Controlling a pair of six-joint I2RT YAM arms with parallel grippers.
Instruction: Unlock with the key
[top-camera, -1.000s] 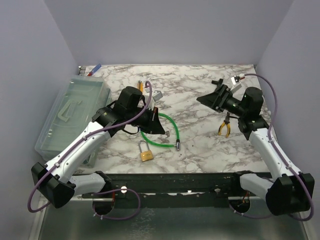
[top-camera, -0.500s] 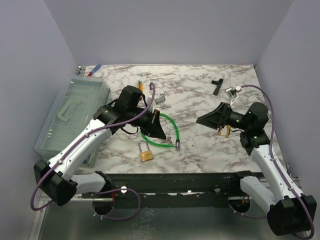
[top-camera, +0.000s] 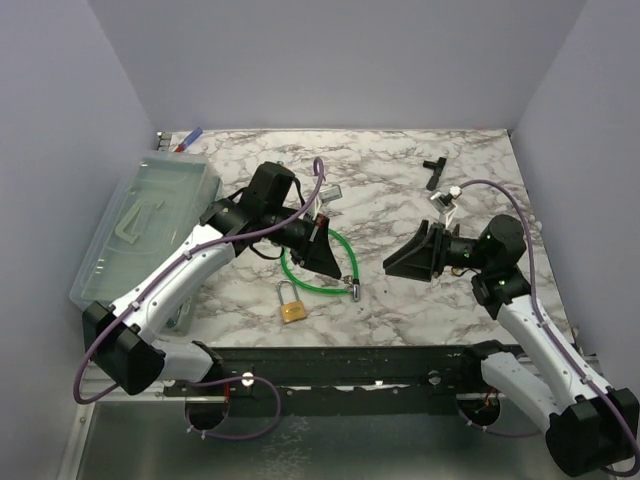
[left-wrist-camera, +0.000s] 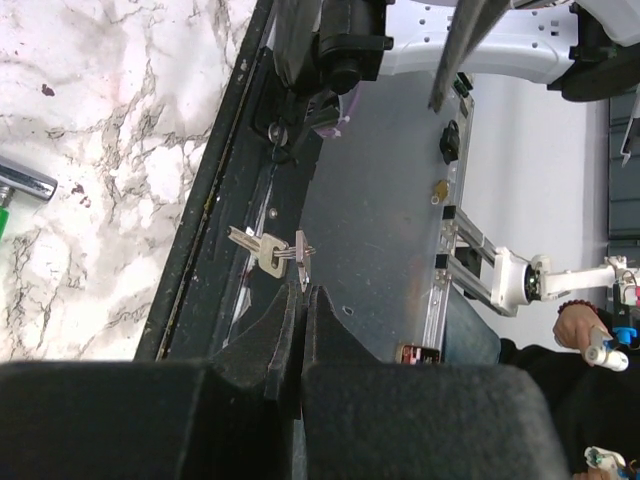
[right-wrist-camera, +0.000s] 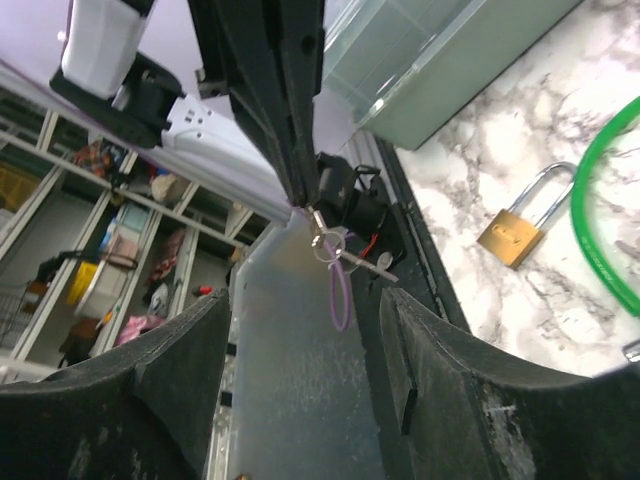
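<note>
The key (left-wrist-camera: 262, 256) is small and silvery and hangs on a ring with another thin metal piece. My left gripper (left-wrist-camera: 302, 295) is shut on that bunch at its fingertips. In the right wrist view the same key (right-wrist-camera: 352, 258) dangles below the left gripper's fingers (right-wrist-camera: 285, 120), held in the air. The small brass padlock (top-camera: 292, 305) lies on the marble, near the front edge, shackle closed. My left gripper (top-camera: 333, 266) hovers over the green cable loop (top-camera: 300, 275). My right gripper (top-camera: 398, 262) stands open, pointing left at the key, with nothing between its fingers (right-wrist-camera: 200, 350).
A clear plastic bin (top-camera: 150, 225) stands at the left. A black T-shaped tool (top-camera: 433, 170) lies at the back right, with a small white part (top-camera: 443, 200) near the right arm. The padlock (right-wrist-camera: 513, 234) and cable (right-wrist-camera: 600, 225) lie left of the right jaws.
The right arm has swung from the back right toward the centre and now faces the left gripper. The left gripper has shifted slightly right with the key still pinched.
</note>
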